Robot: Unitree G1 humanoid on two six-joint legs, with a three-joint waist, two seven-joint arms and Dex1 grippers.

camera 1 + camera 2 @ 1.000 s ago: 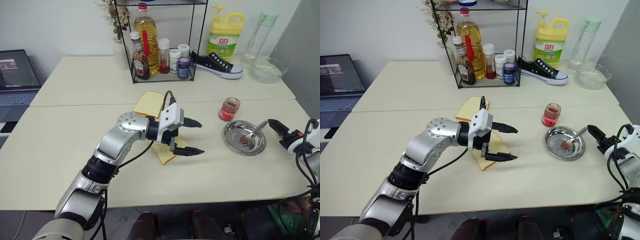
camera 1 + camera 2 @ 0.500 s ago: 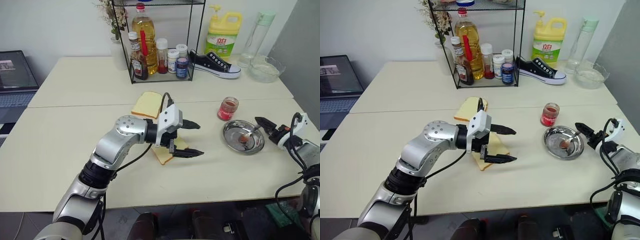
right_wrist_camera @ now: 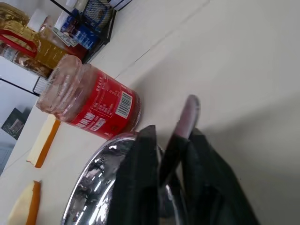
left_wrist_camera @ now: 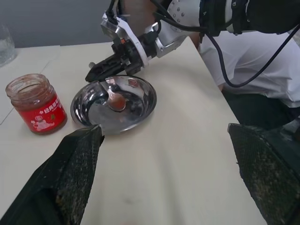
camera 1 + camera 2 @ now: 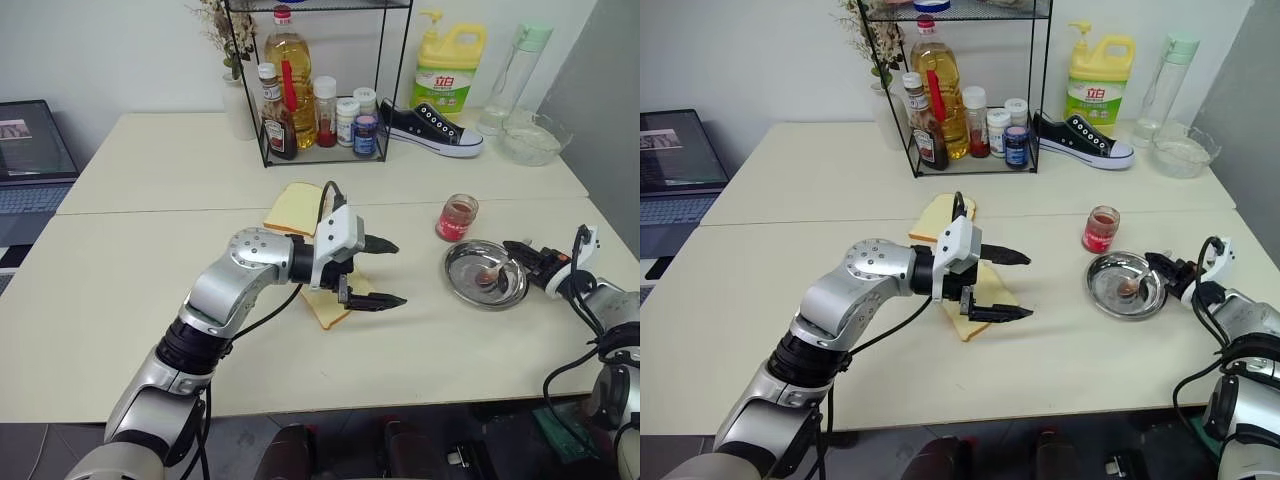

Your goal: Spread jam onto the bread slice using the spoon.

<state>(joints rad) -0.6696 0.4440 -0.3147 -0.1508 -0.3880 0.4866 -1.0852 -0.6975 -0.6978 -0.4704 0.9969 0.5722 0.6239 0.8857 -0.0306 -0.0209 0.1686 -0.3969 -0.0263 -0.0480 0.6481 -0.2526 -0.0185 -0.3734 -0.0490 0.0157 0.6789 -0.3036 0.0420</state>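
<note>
The bread slice [image 5: 327, 311] lies pale yellow at the table's middle, partly under my left gripper [image 5: 400, 272], which hovers well above it with its fingers wide open and empty. To the right, the spoon [image 4: 115, 99] rests with its red-stained bowl in the round steel plate [image 4: 138, 91]. My right gripper [image 4: 101, 72] reaches over the plate's outer rim and is shut on the spoon's handle [image 3: 186, 115]. The jam fills a small glass jar [image 5: 457, 217] with a red label, standing just behind the plate.
A second bread slice [image 5: 295, 208] lies behind my left gripper. At the back stand a wire rack of bottles [image 5: 315, 95], a black shoe [image 5: 430, 128], a yellow detergent jug [image 5: 450, 65] and a glass bowl [image 5: 535, 138]. A laptop [image 5: 30, 150] sits far left.
My right gripper has moved in over the plate's rim and shut on the spoon's handle. The left gripper has stayed open above the bread.
</note>
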